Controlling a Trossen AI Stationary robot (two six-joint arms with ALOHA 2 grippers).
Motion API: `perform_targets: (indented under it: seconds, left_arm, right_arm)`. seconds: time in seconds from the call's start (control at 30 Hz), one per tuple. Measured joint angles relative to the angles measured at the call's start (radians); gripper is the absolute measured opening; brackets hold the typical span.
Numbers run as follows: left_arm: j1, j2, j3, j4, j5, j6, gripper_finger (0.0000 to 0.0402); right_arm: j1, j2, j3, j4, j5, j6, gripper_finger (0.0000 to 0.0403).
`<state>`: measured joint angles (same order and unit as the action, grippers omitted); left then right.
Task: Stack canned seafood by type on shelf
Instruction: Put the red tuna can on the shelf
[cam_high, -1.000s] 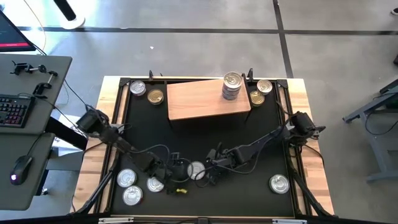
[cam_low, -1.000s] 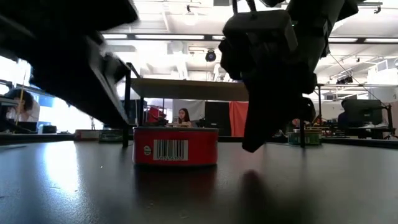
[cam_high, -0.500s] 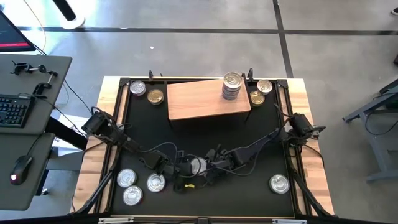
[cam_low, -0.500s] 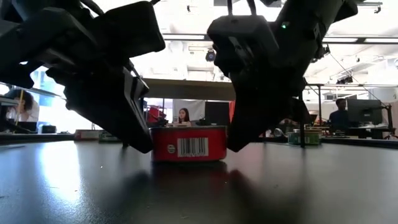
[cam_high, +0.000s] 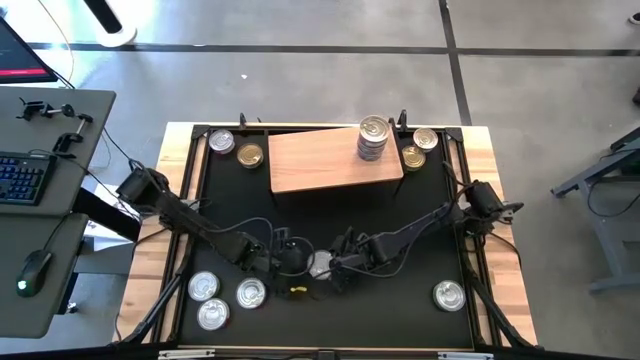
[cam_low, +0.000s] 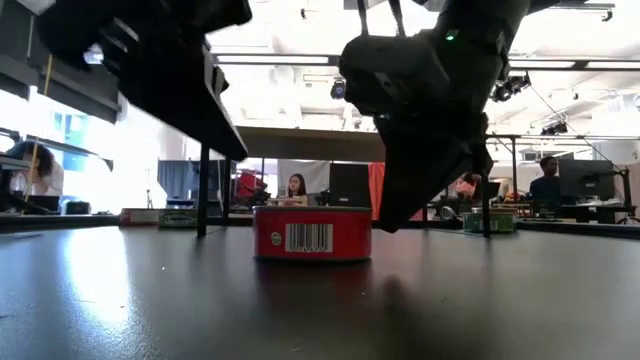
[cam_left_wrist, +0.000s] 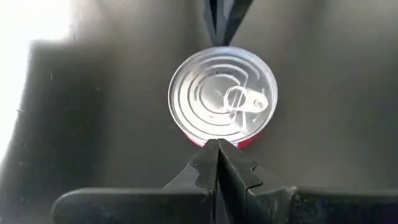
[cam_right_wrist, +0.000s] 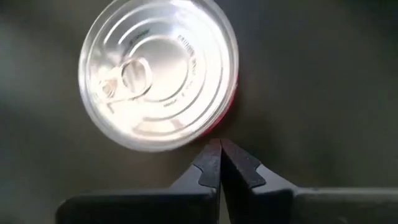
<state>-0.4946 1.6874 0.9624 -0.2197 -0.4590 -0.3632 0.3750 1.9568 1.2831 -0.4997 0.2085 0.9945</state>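
1. Currently, the left gripper (cam_left_wrist: 217, 149) and the right gripper (cam_right_wrist: 220, 152) flank one red-sided can (cam_high: 320, 265) on the near middle of the black mat (cam_high: 330, 215); each has its fingers pressed fully together and holds nothing.
2. Both wrist views show pinched fingertips just beside the can's rim, on opposite sides. Judgement: closed tips suit squeezing a flat tin between the two grippers and lifting it; a pick-up would not require the fingers to be opened first.
3. The low view shows the can (cam_low: 311, 232) resting flat on the mat, silver lid up, barcode facing the camera; neither gripper bears on its top.
4. The shelf (cam_high: 333, 158) stands at the far side of the mat, well apart from this can. A stack of cans (cam_high: 373, 138) occupies its right end; the remaining board is bare.
5. Other tins: two left of the shelf (cam_high: 234, 147), two right of it (cam_high: 419, 147), three at the near left (cam_high: 224, 298), one at the near right (cam_high: 449, 294).
6. Obstructions: nothing loose lies close to the can; the shelf legs stand between it and the far tins.
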Motion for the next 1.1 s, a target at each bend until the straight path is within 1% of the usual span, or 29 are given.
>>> perform_targets:
  seconds: [0.1, 0.2, 0.33, 0.43, 0.67, 0.8, 0.97, 1.1]
  left_arm:
    - [0.013, 0.038, -0.001, 0.072, 0.013, 0.007, 0.0]
    - [0.02, 0.092, 0.0, 0.116, 0.051, 0.008, 0.0]
    - [0.014, 0.124, 0.001, 0.119, 0.029, -0.048, 0.0]
    - [0.004, 0.134, 0.002, 0.122, 0.025, -0.051, 0.0]
    - [-0.007, 0.134, 0.002, 0.091, 0.012, -0.052, 0.0]
    - [-0.016, 0.127, 0.002, 0.045, 0.013, -0.043, 0.0]
    - [-0.032, 0.13, 0.002, -0.002, -0.012, -0.036, 0.0]
    - [-0.037, 0.138, -0.005, -0.021, 0.004, -0.035, 0.0]
  right_arm:
    - [-0.014, 0.0, 0.0, 0.004, 0.001, -0.006, 0.0]
    - [-0.023, 0.0, -0.001, 0.009, 0.0, -0.009, 0.0]
    - [-0.024, 0.0, -0.001, 0.025, -0.019, -0.008, 0.0]
    - [-0.023, 0.0, -0.002, 0.038, -0.023, -0.008, 0.0]
    - [-0.021, 0.0, 0.066, 0.018, -0.04, -0.008, 0.0]
    - [-0.019, -0.001, 0.125, 0.005, -0.045, -0.009, 0.0]
    - [-0.019, -0.001, 0.164, 0.014, -0.048, -0.009, 0.0]
    - [-0.02, -0.001, 0.187, 0.03, -0.049, -0.021, 0.0]
